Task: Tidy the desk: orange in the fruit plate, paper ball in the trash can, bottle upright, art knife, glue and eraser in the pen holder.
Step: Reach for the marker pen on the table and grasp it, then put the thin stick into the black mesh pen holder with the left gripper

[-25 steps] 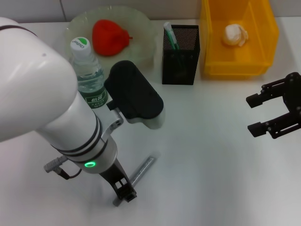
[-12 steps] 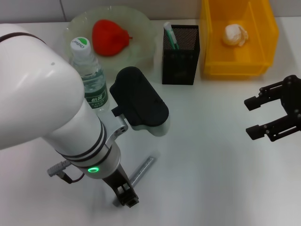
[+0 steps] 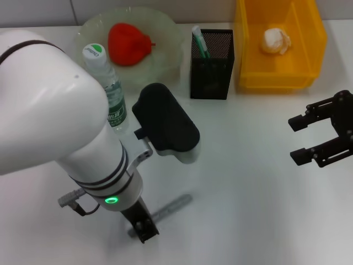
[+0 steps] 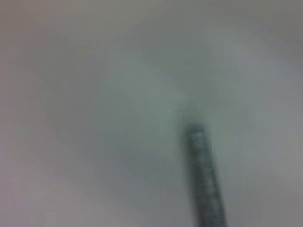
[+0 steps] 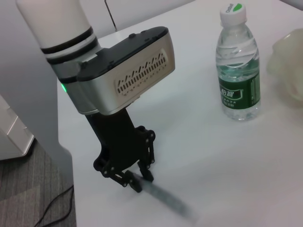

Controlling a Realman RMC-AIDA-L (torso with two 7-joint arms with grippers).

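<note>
The art knife (image 3: 168,208), a thin grey metal stick, lies at the table's front, left of centre. My left gripper (image 3: 142,229) points down and is closing on the knife's near end; the right wrist view shows its fingers (image 5: 127,179) around the knife (image 5: 163,197). The left wrist view shows only the blurred knife (image 4: 204,179). My right gripper (image 3: 294,139) is open and empty at the right edge. The bottle (image 3: 105,83) stands upright. The red bell pepper (image 3: 129,43) lies in the fruit plate (image 3: 165,33). The glue (image 3: 199,41) stands in the black mesh pen holder (image 3: 212,69). The paper ball (image 3: 276,40) lies in the yellow trash bin (image 3: 278,80). No eraser shows.
The bottle (image 5: 239,71) stands close behind my left arm, whose bulky white body hides the table's left side. The plate, pen holder and bin line the back edge. Bare white table lies between the two grippers.
My left gripper has moved slightly toward the front edge. The knife's free end has swung to the right, so it now lies flatter across the table. The right gripper has barely moved.
</note>
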